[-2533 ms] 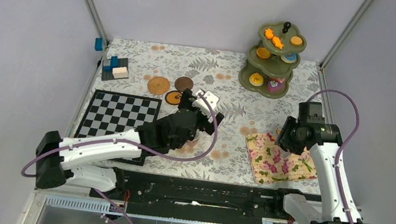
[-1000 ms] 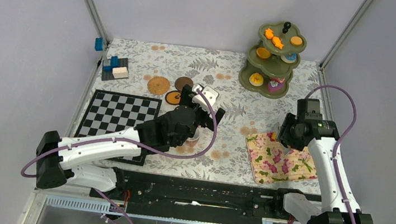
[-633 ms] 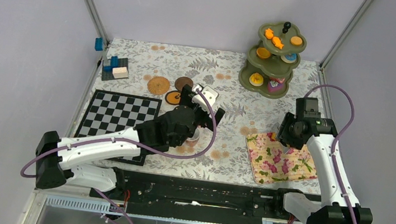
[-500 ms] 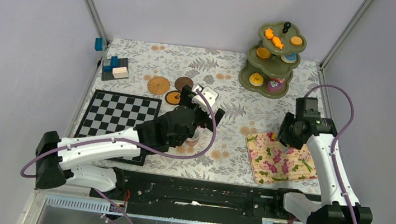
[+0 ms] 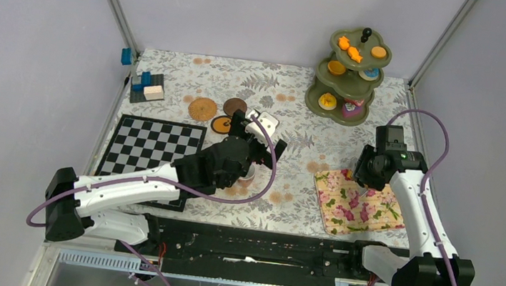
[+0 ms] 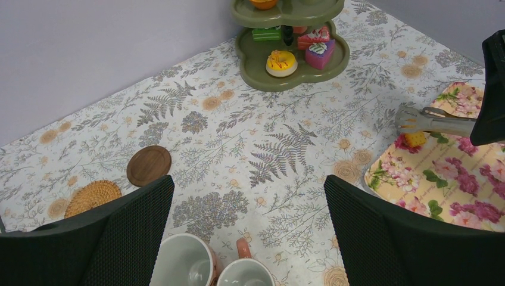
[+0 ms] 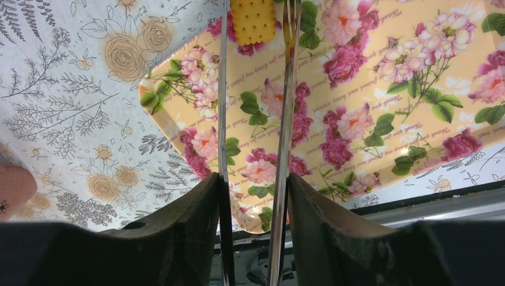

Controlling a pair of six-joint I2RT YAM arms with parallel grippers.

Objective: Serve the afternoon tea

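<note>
Two pinkish mugs [image 6: 186,262] [image 6: 245,275] stand side by side on the patterned tablecloth. My left gripper [image 6: 247,232] hangs open right above them, its fingers [image 6: 128,232] wide apart and holding nothing. One mug [image 5: 249,176] peeks out under that arm. My right gripper [image 7: 253,185] is shut on metal tongs [image 7: 223,119]. The tong tips stand either side of a yellow cookie [image 7: 253,21] lying on the floral cloth [image 7: 387,119]; I cannot tell if they pinch it. The olive three-tier stand [image 5: 348,71] holds small cakes and donuts at the back right.
A woven coaster [image 5: 202,108] and a dark wooden coaster [image 5: 235,106] lie beyond the left gripper. The chessboard [image 5: 152,147] lies at the left. Blue and white blocks [image 5: 147,88] sit at the back left. Metal frame posts rise at both back corners.
The right gripper has shifted slightly towards the far left corner of the floral cloth, and the tongs have narrowed a little. The left arm has barely moved.
</note>
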